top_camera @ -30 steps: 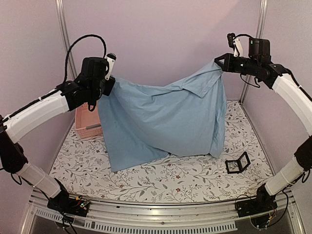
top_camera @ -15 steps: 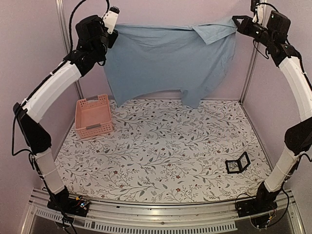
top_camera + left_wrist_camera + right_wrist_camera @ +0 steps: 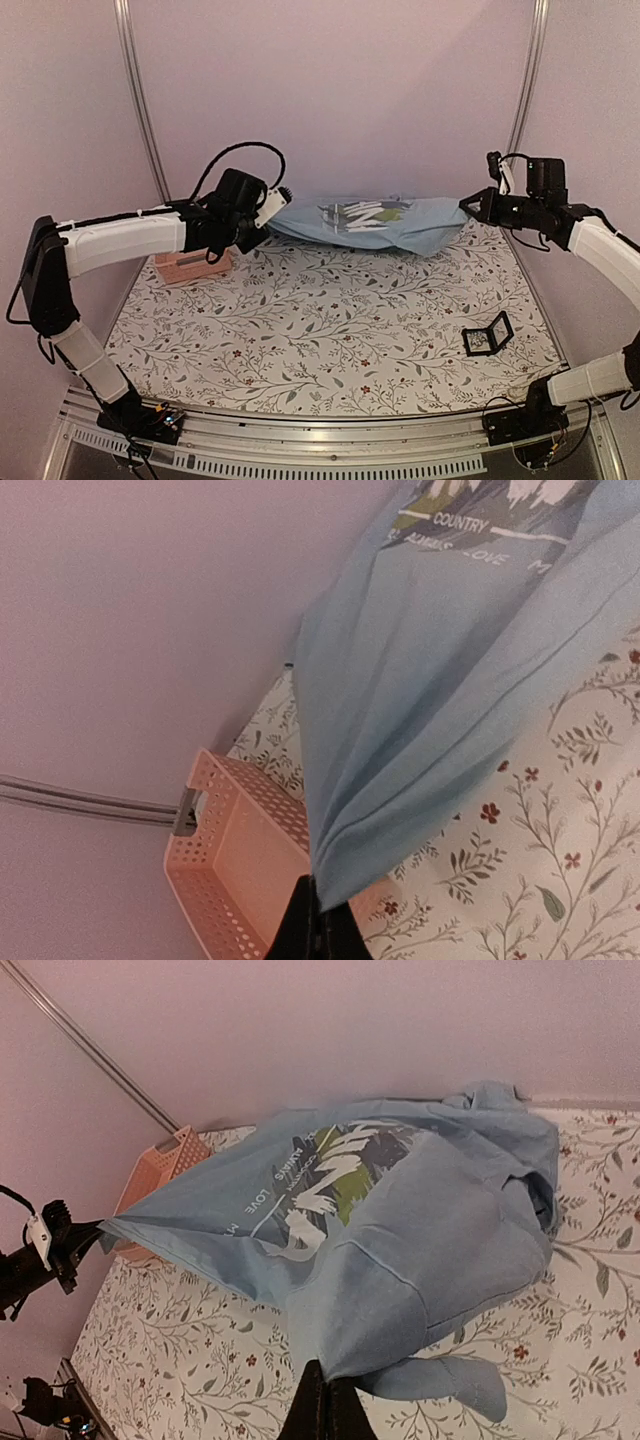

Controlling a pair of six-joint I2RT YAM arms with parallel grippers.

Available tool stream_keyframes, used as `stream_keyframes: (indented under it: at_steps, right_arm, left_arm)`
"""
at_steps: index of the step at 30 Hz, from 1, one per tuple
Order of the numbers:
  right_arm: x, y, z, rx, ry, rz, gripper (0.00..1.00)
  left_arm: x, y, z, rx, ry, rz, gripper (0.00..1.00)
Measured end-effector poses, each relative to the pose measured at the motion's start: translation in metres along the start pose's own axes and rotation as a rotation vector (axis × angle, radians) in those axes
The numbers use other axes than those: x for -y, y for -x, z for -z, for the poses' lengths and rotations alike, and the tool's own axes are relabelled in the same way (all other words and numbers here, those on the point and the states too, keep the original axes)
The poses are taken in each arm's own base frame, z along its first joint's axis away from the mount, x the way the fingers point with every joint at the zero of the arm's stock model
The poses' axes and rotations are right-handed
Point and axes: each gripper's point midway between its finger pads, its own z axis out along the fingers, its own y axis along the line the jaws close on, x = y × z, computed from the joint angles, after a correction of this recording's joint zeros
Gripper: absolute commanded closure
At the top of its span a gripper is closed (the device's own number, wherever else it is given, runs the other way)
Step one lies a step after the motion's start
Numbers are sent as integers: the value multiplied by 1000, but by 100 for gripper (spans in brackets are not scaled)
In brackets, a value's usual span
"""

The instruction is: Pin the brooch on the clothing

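The clothing (image 3: pixel 370 222), a light blue T-shirt with white print and grey and yellow-green streaks facing up, is stretched low over the far part of the table between both arms. My left gripper (image 3: pixel 270 212) is shut on its left edge (image 3: pixel 345 865), with the fabric bunched into folds at the black fingers. My right gripper (image 3: pixel 466 204) is shut on the right edge (image 3: pixel 335 1360), near a sleeve that hangs above the table. The chest print (image 3: pixel 330 1175) shows in the right wrist view. The brooch is out of view.
A pink plastic basket (image 3: pixel 190 266) stands at the far left, partly behind my left arm, close under the shirt's left edge (image 3: pixel 235 850). A small black open-frame box (image 3: pixel 488 334) lies near the front right. The floral tablecloth (image 3: pixel 330 330) covers the table.
Both arms have swung down from high up, bringing the shirt from hanging spread in the air to stretched low over the back of the table, print side up.
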Motion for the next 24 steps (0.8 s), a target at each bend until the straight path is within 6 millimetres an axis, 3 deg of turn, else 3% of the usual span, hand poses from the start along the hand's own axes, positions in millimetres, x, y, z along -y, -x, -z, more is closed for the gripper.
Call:
stream_keyframes:
  at_steps: [2, 5, 7, 9, 12, 17, 19, 20, 21, 22, 23, 24]
  right_arm:
    - [7, -56, 0, -106, 21, -85, 100]
    - [15, -133, 3, -268, 38, -213, 100]
    - [21, -170, 6, -358, 26, -281, 100]
    - [23, -190, 9, -406, 18, -321, 100]
    - [22, -204, 13, -445, 26, -363, 100]
    - [18, -214, 19, -480, 37, -398, 100]
    - [18, -219, 23, -496, 29, -408, 100]
    - [18, -221, 25, -501, 23, -411, 100]
    - [19, -222, 26, -505, 15, -412, 94]
    - [20, -224, 28, -507, 5, -413, 74]
    - [22, -224, 28, -507, -7, -412, 57]
    - [24, -225, 28, -504, -23, -412, 48]
  left_arm:
    - [46, -30, 2, -76, -123, -36, 100]
    - [100, -76, 10, -200, -260, -81, 100]
    - [126, -107, 17, -287, -327, -115, 100]
    - [143, -135, 26, -368, -372, -146, 100]
    - [155, -166, 37, -461, -418, -172, 100]
    - [160, -185, 49, -545, -444, -174, 100]
    - [161, -190, 53, -569, -451, -175, 90]
    - [162, -192, 55, -583, -457, -176, 79]
    - [163, -195, 57, -597, -463, -174, 64]
    - [164, -197, 59, -606, -471, -181, 49]
    - [167, -201, 62, -625, -483, -180, 45]
    - [170, -205, 65, -647, -496, -184, 43]
